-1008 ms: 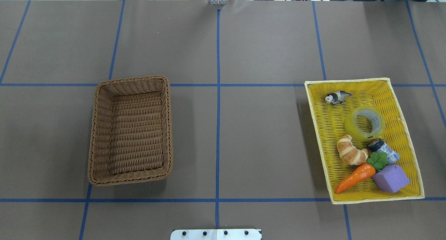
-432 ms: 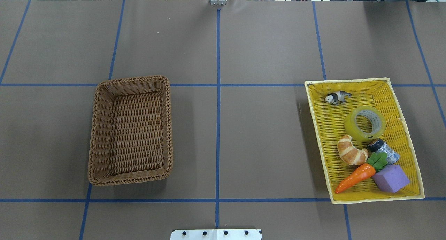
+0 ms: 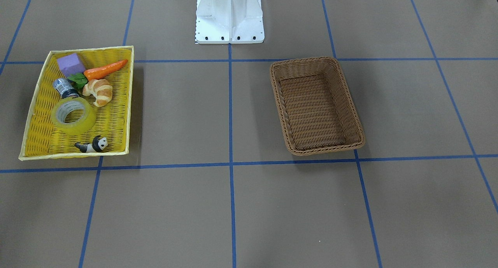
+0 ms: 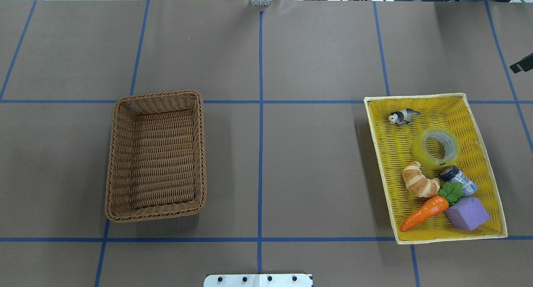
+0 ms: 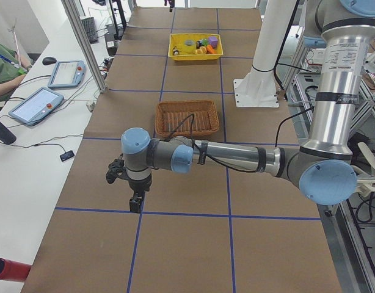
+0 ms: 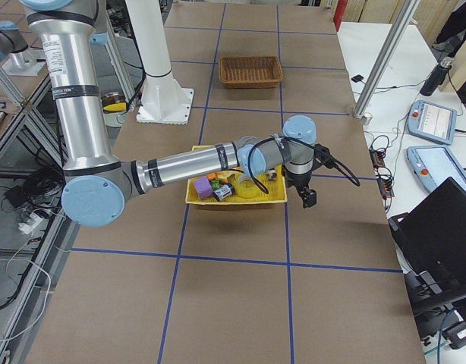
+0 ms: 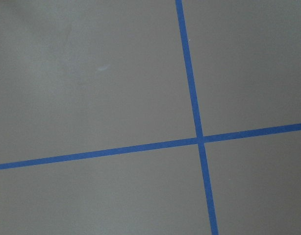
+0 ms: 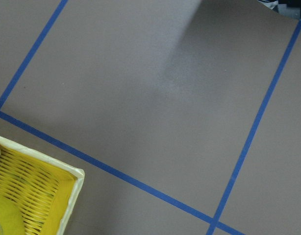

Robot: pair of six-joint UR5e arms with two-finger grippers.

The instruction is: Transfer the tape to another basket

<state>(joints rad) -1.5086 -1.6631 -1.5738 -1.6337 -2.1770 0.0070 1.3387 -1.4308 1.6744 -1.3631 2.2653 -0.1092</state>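
Front-facing view: the tape (image 3: 80, 124) is a wide roll, translucent yellow with a white inner core. It lies flat in the yellow woven tray (image 3: 130, 100), between the panda figurine (image 3: 93, 145) and the croissant (image 3: 99, 91). The tray also holds a carrot (image 3: 105, 69), a purple foam block (image 3: 70, 63) and a small dark jar (image 3: 64, 87). The brown wicker basket (image 3: 303, 59) sits well apart from the tray and holds nothing.

Overhead view: the tape (image 4: 419, 150) touches the jar's dark end. Neither of my arms is over the wicker basket (image 4: 158, 93). A dark sliver at the right edge is too small to identify.

Exterior left view: only here does my left gripper (image 5: 135, 201) show. It hangs over bare table (image 5: 175, 244), on the near side of the wicker basket. I cannot tell how its jaws stand.

Exterior right view: my right gripper (image 6: 307, 199) hangs just beyond the tray's outer end. I cannot tell its jaw state either.

Left wrist view: only brown table cover and crossing blue lines (image 7: 198, 139).

Right wrist view: one corner of the yellow tray (image 8: 74, 183) shows, the rest is table.
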